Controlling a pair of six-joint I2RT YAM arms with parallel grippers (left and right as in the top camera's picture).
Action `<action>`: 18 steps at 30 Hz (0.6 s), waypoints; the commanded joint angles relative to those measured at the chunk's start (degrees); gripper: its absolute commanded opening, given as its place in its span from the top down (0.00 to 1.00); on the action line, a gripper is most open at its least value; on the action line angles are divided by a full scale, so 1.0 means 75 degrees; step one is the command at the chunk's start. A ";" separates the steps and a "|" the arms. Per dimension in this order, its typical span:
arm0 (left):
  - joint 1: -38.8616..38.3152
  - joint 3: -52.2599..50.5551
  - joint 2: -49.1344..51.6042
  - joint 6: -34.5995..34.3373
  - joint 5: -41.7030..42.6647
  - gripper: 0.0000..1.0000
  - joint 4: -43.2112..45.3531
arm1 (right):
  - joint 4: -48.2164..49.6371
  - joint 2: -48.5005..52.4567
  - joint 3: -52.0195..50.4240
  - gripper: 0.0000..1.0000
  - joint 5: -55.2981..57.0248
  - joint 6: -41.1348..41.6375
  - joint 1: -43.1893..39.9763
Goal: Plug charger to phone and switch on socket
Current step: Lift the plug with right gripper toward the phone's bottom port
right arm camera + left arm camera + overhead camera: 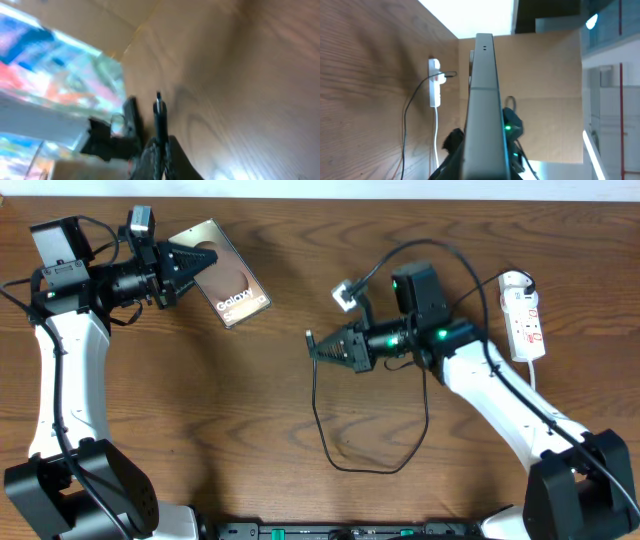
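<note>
At the phone's upper left corner, the left gripper (203, 265) is pinching the phone (240, 295), whose lettered face shows from overhead. Well to the right of the phone, the right gripper (325, 347) is pinched on the charger (159, 115), with the plug tip pointing toward the back of the bench, past the phone's right side.

The step in hand appears to be plugging in; plug and phone are still well apart. The next move likely calls for bringing them together and lining the tip up with the port, which is not visible.

No object lies between them on the bench (200, 430). Slack cable loops below the right gripper and could drag. Far right of the phone lies the socket (523, 315), untouched.
</note>
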 commanded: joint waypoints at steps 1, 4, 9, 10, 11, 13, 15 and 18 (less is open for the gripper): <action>-0.0090 0.0157 -0.0152 0.0370 0.0659 0.93 0.0015 | 0.1040 -0.0087 -0.0411 0.99 -0.1192 0.1288 0.0070; -0.0265 0.0157 -0.0152 0.0519 0.0659 0.93 0.0015 | 0.2049 -0.0087 -0.0525 0.99 -0.1314 0.2221 0.0195; -0.0691 0.0157 -0.0152 0.0682 0.0659 0.93 0.0017 | 0.3698 -0.0087 -0.0525 0.99 -0.1545 0.3926 0.0323; -0.0758 0.0157 -0.0152 0.0691 0.0659 0.93 0.0020 | 0.3885 -0.0087 -0.0525 0.99 -0.1597 0.4109 0.0329; -0.0825 0.0157 -0.0152 0.0714 0.0659 0.93 0.0023 | 0.3995 -0.0087 -0.0525 0.99 -0.1635 0.4264 0.0335; -0.0938 0.0157 -0.0152 0.0799 0.0659 0.93 0.0026 | 0.4100 -0.0087 -0.0525 0.99 -0.1766 0.4380 0.0335; -0.1005 0.0157 -0.0152 0.0903 0.0659 0.93 0.0026 | 0.4112 -0.0087 -0.0525 0.99 -0.1836 0.4383 0.0361; -0.1081 0.0157 -0.0152 0.0935 0.0659 0.93 0.0047 | 0.4135 -0.0087 -0.0525 0.99 -0.1824 0.4433 0.0443</action>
